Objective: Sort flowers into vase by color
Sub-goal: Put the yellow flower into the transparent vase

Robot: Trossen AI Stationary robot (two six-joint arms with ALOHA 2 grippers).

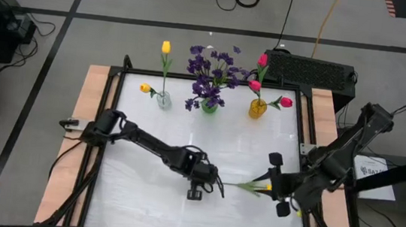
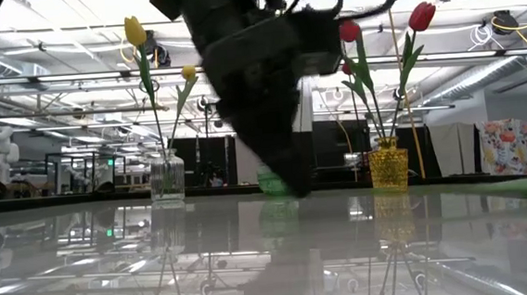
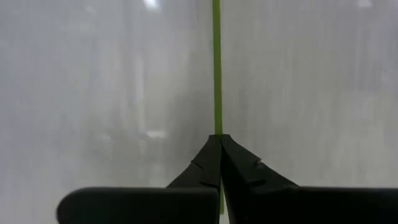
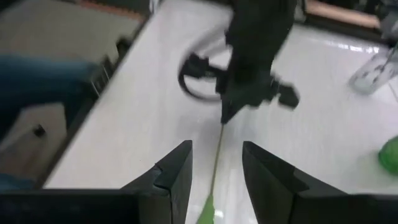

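Near table front, my left gripper [image 3: 219, 144] is pinching the stem [image 3: 216, 68] end; right gripper [image 4: 216, 163] is part open around the bloom end. Light, floppy, probably slippery: I'm gripping low.

Both arms are dark, jointed, matte black. Behind the left gripper [image 4: 225, 118] a black cable loops; the right gripper [image 4: 214, 167] has blocky, stepped fingers [image 4: 177, 168].
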